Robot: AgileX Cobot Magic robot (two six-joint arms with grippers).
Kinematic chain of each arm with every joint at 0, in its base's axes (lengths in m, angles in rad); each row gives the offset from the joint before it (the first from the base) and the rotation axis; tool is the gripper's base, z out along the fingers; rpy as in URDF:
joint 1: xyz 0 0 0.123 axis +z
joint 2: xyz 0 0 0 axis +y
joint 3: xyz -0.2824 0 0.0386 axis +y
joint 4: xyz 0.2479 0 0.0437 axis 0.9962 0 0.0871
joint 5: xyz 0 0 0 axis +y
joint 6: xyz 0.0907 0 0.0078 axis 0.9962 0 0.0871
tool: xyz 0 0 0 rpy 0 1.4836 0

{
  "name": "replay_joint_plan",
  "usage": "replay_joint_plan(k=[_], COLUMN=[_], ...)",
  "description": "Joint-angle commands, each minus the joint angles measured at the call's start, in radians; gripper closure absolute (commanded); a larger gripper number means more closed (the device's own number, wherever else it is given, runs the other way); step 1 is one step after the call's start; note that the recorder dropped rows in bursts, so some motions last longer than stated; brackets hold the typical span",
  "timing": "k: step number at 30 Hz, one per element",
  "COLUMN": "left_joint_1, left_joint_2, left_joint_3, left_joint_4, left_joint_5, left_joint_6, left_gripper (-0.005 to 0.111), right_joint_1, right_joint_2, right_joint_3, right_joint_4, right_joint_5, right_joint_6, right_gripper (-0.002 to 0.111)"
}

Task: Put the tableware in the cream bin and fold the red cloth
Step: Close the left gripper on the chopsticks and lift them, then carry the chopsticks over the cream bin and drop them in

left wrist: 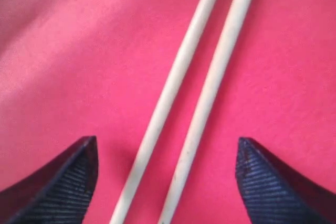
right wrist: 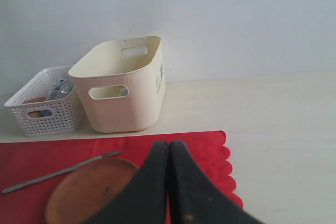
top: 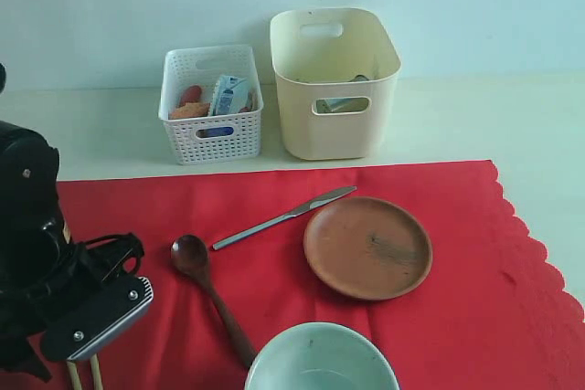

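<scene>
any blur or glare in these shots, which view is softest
Left wrist view: softest, chopsticks fuzzy up close, pale sheen on the cloth. Right wrist view: shut pincer dark and blurred, bin sharp. Exterior view: even light, only a faint shadow under the plate.

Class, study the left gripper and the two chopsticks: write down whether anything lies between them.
Nothing visible does. The left gripper hangs open over the two chopsticks on the red cloth, one finger on either side, with only bare cloth between.
</scene>
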Motion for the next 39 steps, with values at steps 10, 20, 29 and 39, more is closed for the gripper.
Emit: replay_joint_plan(k=[10,20,29,39], left_joint_1=[-0.005,-0.005,-0.005,-0.005], left_joint_2=[0.043,0.043,-0.105,-0.336], left_joint_3=[0.004,0.082,0.082,0.016], left_joint_4=[0.002,0.011,0.013,0.013], left_joint_5=[-0.016,-0.099,-0.139,-0.142], left_joint_6=[0.003,-0.005,-0.153,-0.371], left_gripper=[0.053,0.097,0.107,0.107], right_joint_1=[0.0,0.0,0.0,0.0], right_joint_2=[-0.003,-0.003,-0.003,-0.003], right_joint_3=[0.004,0.004,0.004,0.004], right_joint_4=[-0.001,-0.001,-0.001,-0.001], right_joint_5=[-0.01,-0.01,-0.01,-0.01], right_joint_6=[0.0,0.0,0.0,0.0], right_gripper=[0.108,0.108,0.108,0.108])
